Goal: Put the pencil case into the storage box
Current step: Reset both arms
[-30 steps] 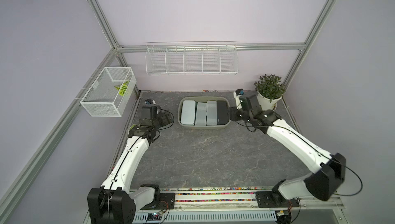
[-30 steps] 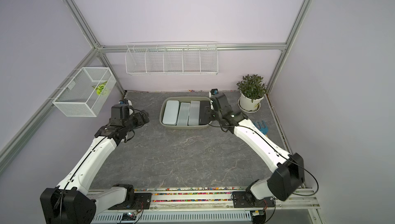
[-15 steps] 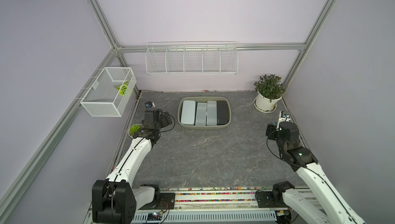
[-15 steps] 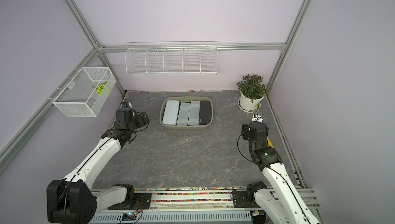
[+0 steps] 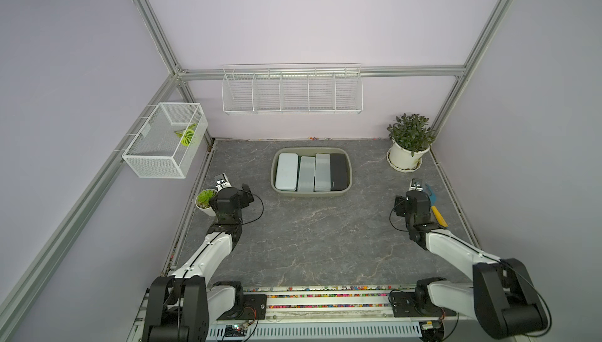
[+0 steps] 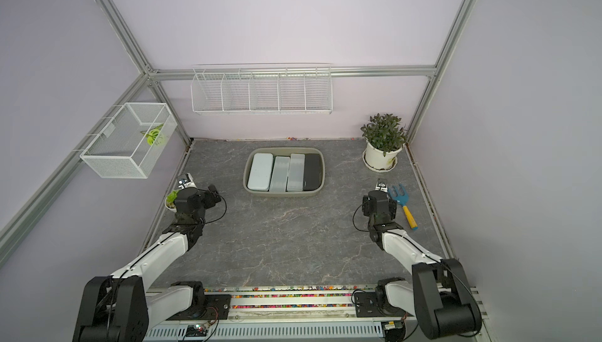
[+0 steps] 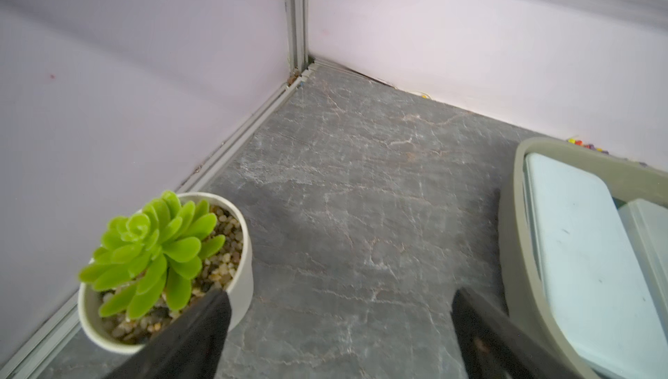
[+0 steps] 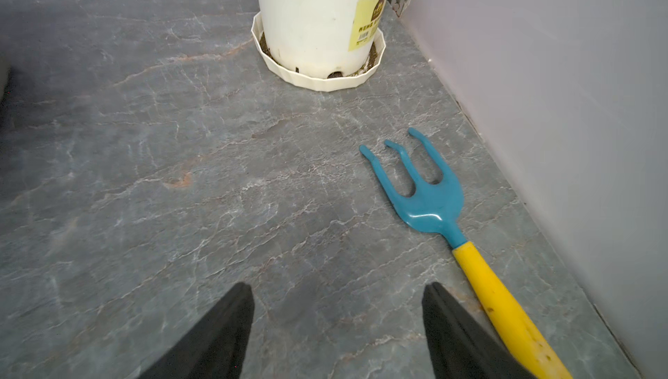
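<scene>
Olive-grey plastic forms the storage box (image 5: 309,193), which sits on the grey stone-patterned surface (image 5: 309,242) toward the back wall. Four cases lie side by side inside it: three pale pencil cases (image 5: 286,175) and a black pencil case (image 5: 338,172) at the end nearest the right arm.

The left tool (image 7: 339,292) is released, its fingers spread with only bare surface between them. It is near the box's left front corner but does not touch it. A small succulent pot (image 7: 242,272) stands just beside its outer finger.

The right tool (image 8: 338,287) is likewise released and grasps nothing. It is well apart from the box, off to the box's right and nearer the front. A blue garden fork (image 8: 426,200) with a yellow handle lies just beside that tool, and a white potted plant (image 5: 404,157) stands beyond it in the back corner.
</scene>
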Robot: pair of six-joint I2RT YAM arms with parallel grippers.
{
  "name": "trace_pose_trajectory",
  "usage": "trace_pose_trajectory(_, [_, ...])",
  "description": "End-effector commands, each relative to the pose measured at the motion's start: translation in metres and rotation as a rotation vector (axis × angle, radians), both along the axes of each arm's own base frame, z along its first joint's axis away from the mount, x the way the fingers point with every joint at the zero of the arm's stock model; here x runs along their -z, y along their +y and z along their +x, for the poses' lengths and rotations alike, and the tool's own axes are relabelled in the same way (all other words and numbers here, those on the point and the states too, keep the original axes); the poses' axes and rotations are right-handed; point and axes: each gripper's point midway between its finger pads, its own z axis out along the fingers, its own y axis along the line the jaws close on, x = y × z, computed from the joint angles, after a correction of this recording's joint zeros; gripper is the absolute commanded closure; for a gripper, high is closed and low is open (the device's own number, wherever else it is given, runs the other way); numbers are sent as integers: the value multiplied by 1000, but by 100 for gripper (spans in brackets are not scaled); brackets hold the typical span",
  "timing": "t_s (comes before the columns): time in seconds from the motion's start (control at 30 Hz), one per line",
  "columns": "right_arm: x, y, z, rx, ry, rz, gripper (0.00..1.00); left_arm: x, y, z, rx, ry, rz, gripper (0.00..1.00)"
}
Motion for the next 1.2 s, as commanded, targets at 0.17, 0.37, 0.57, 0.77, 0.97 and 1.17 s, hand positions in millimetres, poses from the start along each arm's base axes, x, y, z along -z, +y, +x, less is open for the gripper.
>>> trace_pose_trajectory(0.17, [-12,11,50,-90,-59,6,22,17,23,20,-42,-83,14,0])
trace_pose_trajectory(0.37, [-5,5,53,-129,-140,52,19,31,3,29,73,-89,44,0])
trace_pose_trajectory(0.57, [1,7,48,-154,-194,65,18,34,2,23,78,-124,49,0])
trace_pose_trajectory(0.77, [1,10,47,-172,-171,44,1,34,1,25,84,-113,54,0])
trace_pose_trajectory(0.97, [0,10,48,-172,-174,40,1,34,0,25,85,-115,54,0])
trace_pose_trajectory(1.17, [0,10,48,-172,-175,39,1,34,1,25,85,-114,54,0])
